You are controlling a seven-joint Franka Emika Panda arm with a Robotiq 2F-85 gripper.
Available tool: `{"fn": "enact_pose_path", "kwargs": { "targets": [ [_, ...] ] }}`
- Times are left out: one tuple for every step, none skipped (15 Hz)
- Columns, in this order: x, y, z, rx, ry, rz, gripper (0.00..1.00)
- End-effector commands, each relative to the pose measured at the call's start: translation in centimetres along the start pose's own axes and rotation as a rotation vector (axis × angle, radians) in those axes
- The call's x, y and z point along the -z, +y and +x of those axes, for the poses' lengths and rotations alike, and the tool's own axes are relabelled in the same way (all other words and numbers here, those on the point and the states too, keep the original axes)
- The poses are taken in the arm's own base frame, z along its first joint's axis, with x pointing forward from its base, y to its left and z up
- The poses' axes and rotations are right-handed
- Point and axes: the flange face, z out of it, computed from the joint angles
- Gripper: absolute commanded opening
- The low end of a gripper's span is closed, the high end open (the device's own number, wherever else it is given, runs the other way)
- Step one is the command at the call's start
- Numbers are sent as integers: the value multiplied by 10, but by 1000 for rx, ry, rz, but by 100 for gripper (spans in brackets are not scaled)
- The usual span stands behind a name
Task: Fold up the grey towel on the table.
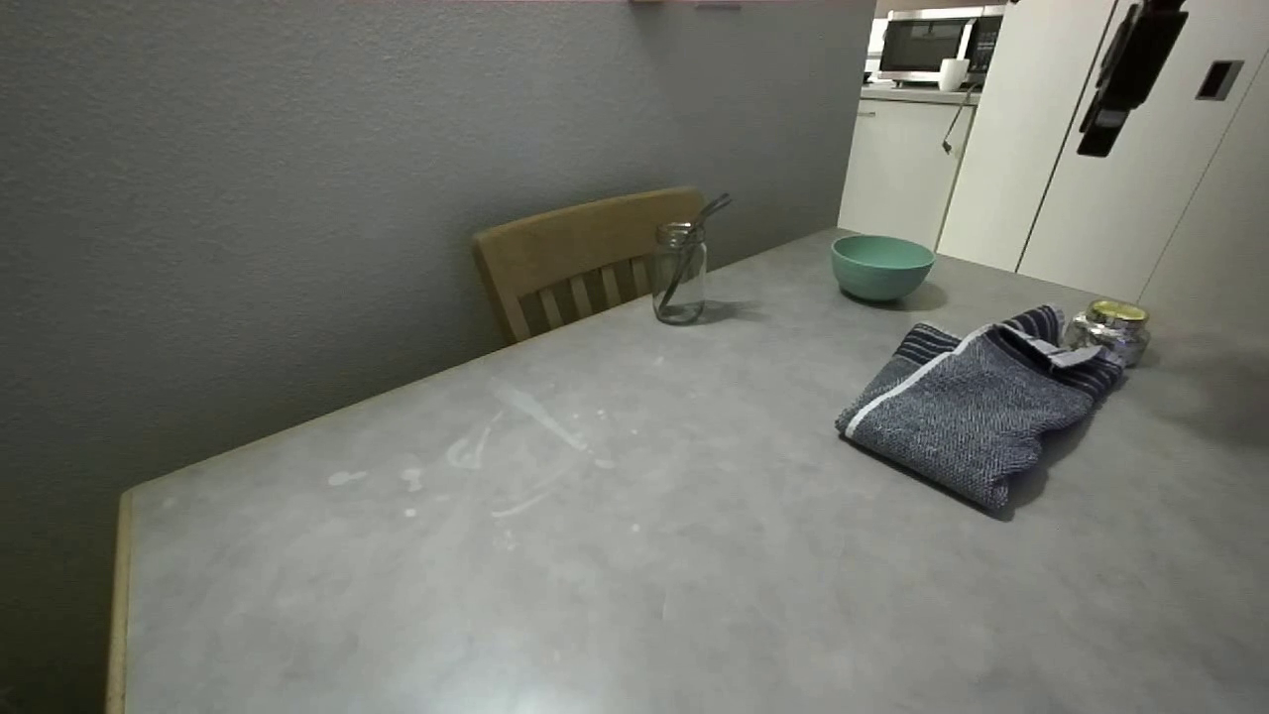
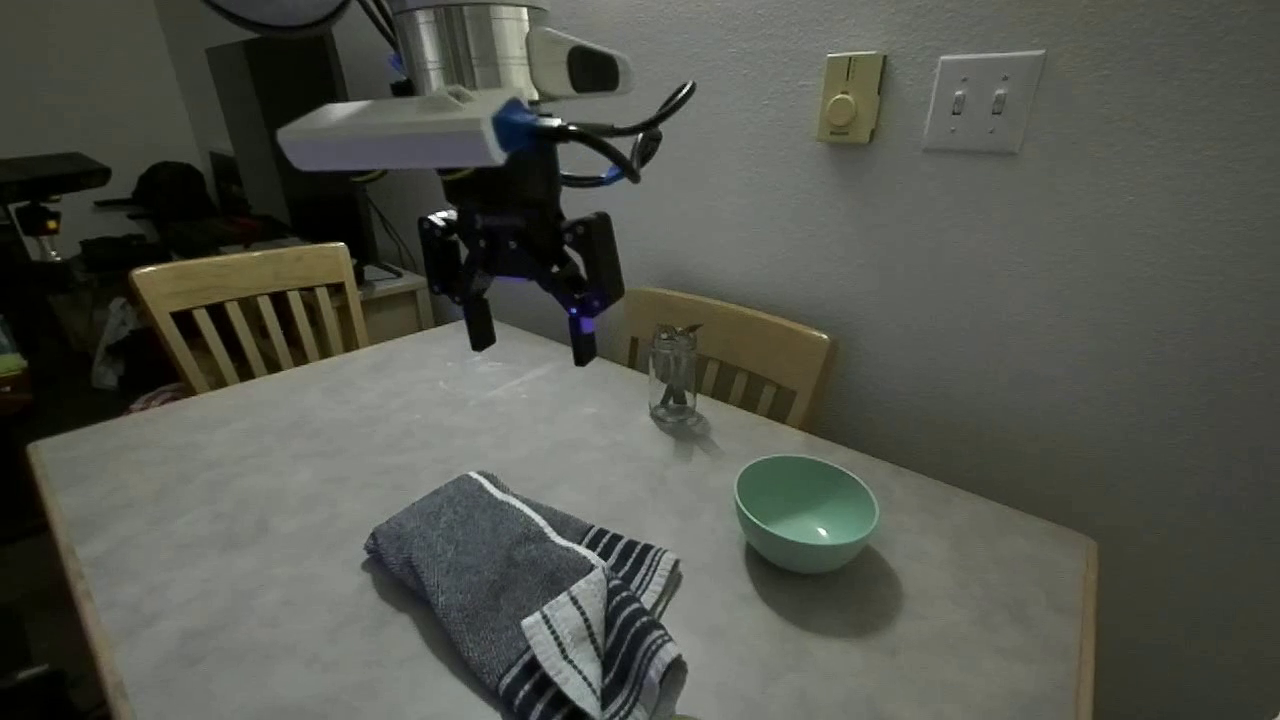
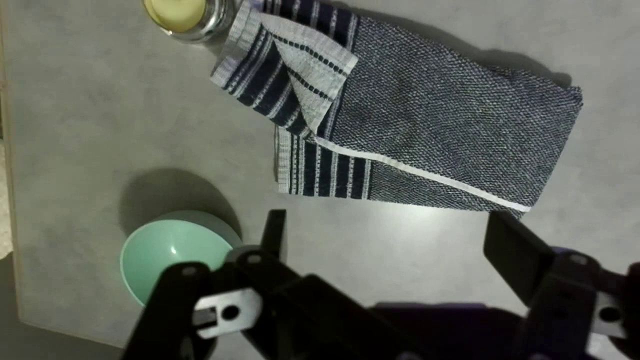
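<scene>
The grey towel lies folded over on itself on the table, in both exterior views (image 1: 967,416) (image 2: 470,560) and the wrist view (image 3: 445,110). Its two striped ends lie at one side, slightly fanned apart, and one corner is flipped back showing a pale underside. A white edge runs diagonally across the top layer. The light grey table (image 1: 595,595) (image 2: 250,500) (image 3: 75,125) carries it. My gripper (image 2: 532,345) is open and empty, held well above the table. In the wrist view its fingers (image 3: 387,225) spread just beside the towel's long edge.
A green bowl (image 1: 882,270) (image 2: 800,520) (image 3: 170,255) stands near the striped ends. A small jar with a yellow lid (image 1: 1108,332) (image 3: 185,15) stands close beside the towel. A glass jar with utensils (image 1: 680,283) (image 2: 672,385) stands near the table edge by a wooden chair (image 1: 585,238).
</scene>
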Motion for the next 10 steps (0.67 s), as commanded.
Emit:
{"fn": "enact_pose_path", "kwargs": {
  "targets": [
    [18, -25, -13, -106, -2, -30, 100],
    [24, -31, -12, -133, 4, -40, 100],
    [31, -37, -10, -163, 14, -51, 100],
    [37, -43, -8, -199, 25, -62, 100],
    [44, -50, -6, -236, 31, -69, 100],
    [50, -56, -4, -285, 27, -64, 100],
    [41, -44, 1, -230, 39, -55, 100],
    [47, -50, 3, -257, 42, -56, 100],
    [50, -54, 3, -270, 44, -56, 100],
    [52, -56, 3, -276, 44, -56, 100]
  ]
}}
